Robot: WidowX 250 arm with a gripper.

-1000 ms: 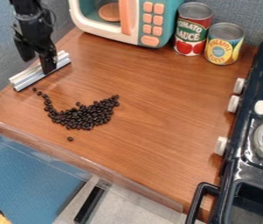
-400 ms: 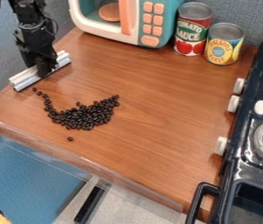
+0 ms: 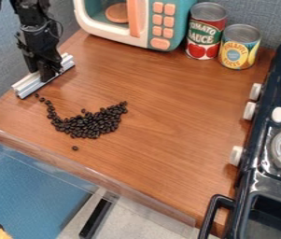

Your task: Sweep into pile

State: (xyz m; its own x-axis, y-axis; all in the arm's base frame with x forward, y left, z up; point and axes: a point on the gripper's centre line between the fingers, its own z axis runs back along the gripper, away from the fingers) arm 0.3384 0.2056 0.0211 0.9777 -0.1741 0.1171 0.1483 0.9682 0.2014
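Beans [image 3: 89, 125] bunched mostly in one loose, lopsided heap on the surface [image 3: 167, 116], and the job looks part done: the trail [image 3: 50, 108] straggling toward the metal bar [image 3: 27, 87] and one lone stray [image 3: 75, 148] still need gathering in! Up at that bar we find the pincer [image 3: 46, 73], and it has a grip there. Over to the containers: red-labelled can [image 3: 207, 32] and yellow-labelled can [image 3: 238, 49] stand upright, contents hidden, while the toy microwave [image 3: 144, 23] houses an orange disc [image 3: 117, 13].
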